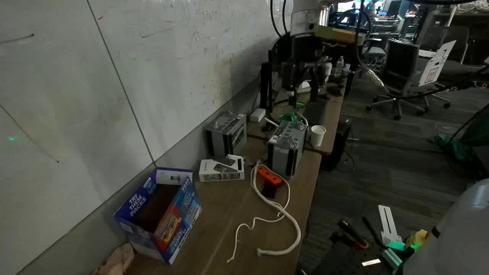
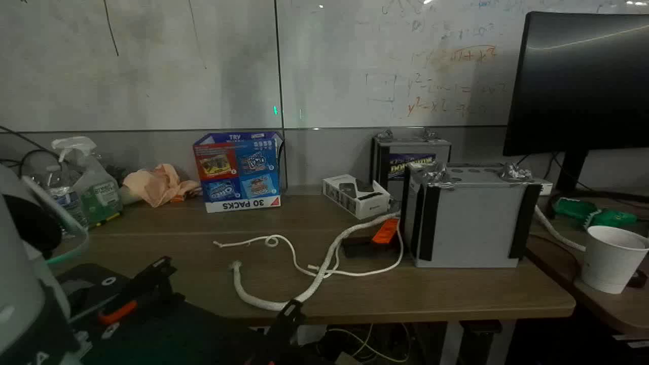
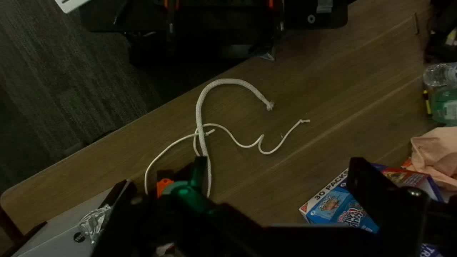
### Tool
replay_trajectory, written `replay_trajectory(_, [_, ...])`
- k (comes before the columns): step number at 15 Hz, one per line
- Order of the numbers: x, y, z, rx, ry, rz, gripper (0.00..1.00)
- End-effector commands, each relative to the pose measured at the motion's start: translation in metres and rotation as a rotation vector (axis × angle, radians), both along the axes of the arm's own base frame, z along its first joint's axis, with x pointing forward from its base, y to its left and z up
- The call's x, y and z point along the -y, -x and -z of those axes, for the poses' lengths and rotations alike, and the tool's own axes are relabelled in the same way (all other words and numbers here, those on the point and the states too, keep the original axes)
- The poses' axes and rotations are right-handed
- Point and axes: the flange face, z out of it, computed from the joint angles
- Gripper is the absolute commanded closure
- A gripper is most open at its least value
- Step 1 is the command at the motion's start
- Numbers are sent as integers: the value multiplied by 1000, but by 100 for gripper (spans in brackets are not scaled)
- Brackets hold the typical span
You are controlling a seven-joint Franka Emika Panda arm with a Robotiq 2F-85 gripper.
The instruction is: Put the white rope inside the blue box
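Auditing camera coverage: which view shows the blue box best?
Best is an exterior view looking into the blue box. An exterior view shows mainly its printed side; in the wrist view, the gripper partly hides it.

Office-like lab: handwritten equations (image 2: 451,90) on whiteboard (image 2: 203,66) along back edge of bench (image 2: 365,294); monitor (image 2: 583,86) beyond end edge; robot arm (image 2: 19,281) by front edge; wheeled office chairs (image 1: 401,65) farther out.

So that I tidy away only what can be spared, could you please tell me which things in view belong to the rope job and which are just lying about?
For the job: thick white rope and thin white cord, whichever is meant; blue snack box; pincer.
Just lying about: disposable cup; spray bottle; white printed box; orange holed piece; grey boxes.
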Motion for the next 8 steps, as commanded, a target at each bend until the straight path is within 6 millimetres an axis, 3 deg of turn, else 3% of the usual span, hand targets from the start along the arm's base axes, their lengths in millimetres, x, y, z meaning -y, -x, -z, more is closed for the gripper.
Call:
replay_trajectory(1, [0, 0, -2, 3, 0, 0, 0])
replay_trajectory(5, [0, 1, -7, 13, 1, 0, 0])
replay_trajectory(8, [-5, 0, 30, -26, 0, -53, 0])
